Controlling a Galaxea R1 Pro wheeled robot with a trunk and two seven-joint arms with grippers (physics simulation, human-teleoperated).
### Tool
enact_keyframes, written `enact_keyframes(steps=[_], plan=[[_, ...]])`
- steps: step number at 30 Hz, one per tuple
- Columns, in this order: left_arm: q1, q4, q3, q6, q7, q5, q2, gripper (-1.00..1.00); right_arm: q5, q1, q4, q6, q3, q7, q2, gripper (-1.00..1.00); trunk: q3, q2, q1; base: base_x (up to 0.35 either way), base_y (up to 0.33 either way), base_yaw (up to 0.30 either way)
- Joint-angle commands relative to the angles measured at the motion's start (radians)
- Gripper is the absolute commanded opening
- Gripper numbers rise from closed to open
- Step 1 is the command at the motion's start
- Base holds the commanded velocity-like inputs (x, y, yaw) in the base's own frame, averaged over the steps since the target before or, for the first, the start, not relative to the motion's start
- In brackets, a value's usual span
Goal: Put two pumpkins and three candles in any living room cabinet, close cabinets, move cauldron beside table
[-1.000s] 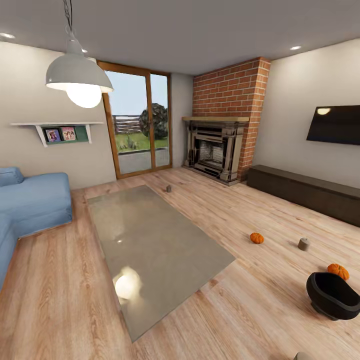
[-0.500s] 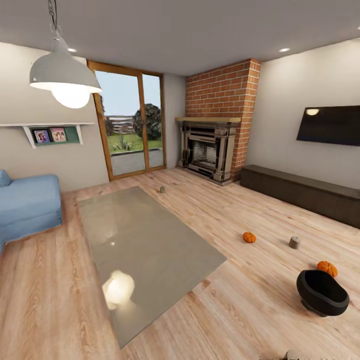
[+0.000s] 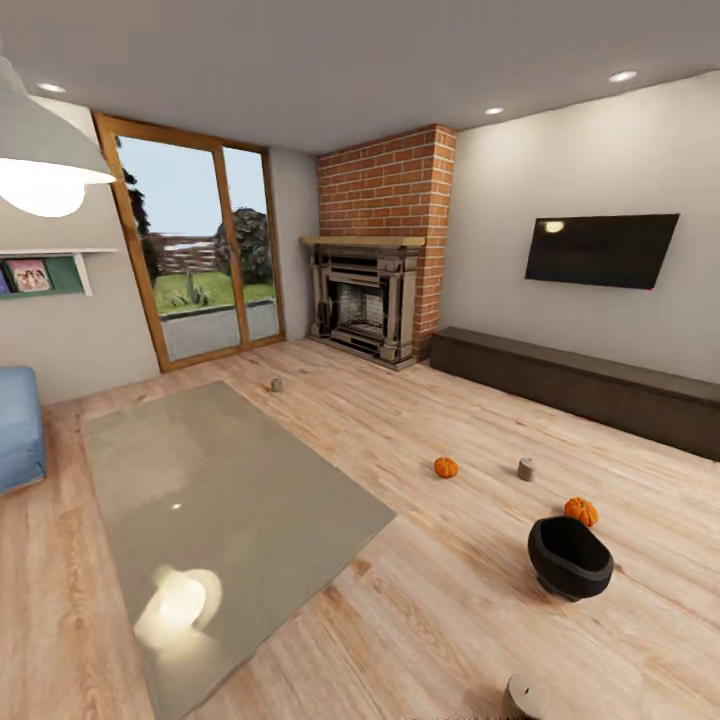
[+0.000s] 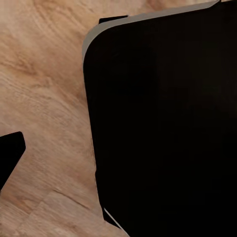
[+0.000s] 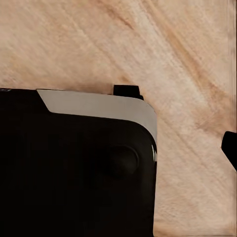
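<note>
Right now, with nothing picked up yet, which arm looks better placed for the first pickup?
Right, probably. Both pumpkins, two candles and the cauldron lie on the floor right of centre in the head view, toward the cabinet. Neither gripper's state is visible.

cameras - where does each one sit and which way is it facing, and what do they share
Head view: on the robot's head, looking forward and down over the living room, with table, cauldron, two pumpkins, candles, cabinet and fireplace.
Left wrist view: on the left arm, looking down at wooden floor; a big black body part of the robot blocks most.
Right wrist view: on the right arm, looking down at floor; a black, grey-edged body part shows.
Shared: all three show the same wooden floor.
</note>
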Motion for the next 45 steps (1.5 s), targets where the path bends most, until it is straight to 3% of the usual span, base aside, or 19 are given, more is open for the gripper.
enact_keyframes(steps=[1,45], plan=[[0.001,-0.002,-0.002,-0.002,0.003,-0.008,0.0,1.0,0.004,-0.001,0.001,-0.003,0.0,-0.002,0.0,1.0,-0.001,0.0,0.0,0.0,-0.219,-0.277],[0.001,-0.009,-0.021,-0.003,0.005,-0.008,0.0,1.0,0.002,-0.001,0.004,-0.003,-0.003,-0.002,0.0,1.0,-0.016,0.0,0.0,0.0,-0.296,-0.279]])
